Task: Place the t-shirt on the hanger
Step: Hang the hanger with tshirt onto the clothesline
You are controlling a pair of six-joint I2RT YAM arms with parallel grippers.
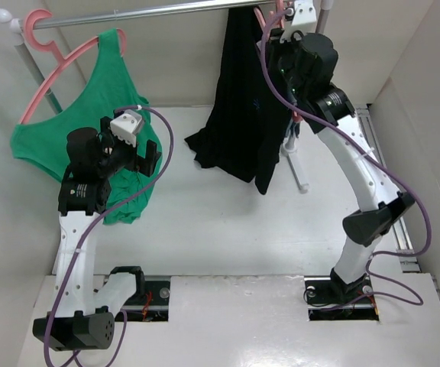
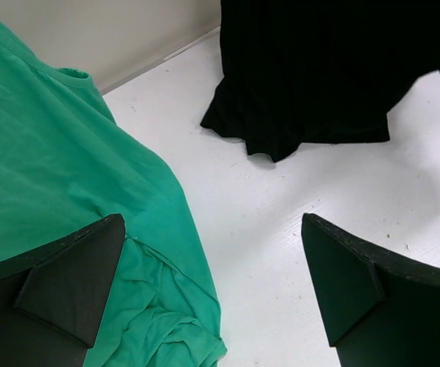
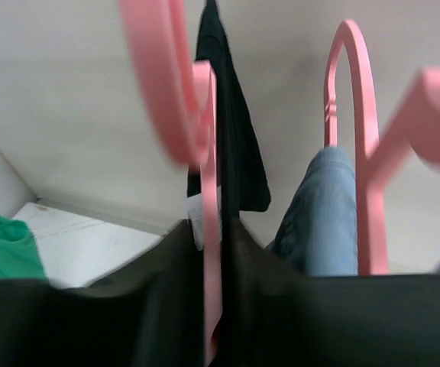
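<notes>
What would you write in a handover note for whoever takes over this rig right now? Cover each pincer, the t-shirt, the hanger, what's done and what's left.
Left pincer: open, empty, well above the table beside the green tank top.
Right pincer: up at the rail, opening at the neck of the hanger.
T-shirt: hanging from that hanger, hem down near the table.
Done: shirt appears to be on the hanger.
Left: shoulder seating and hook on rail are unclear; check both, then probably finish releasing.
</notes>
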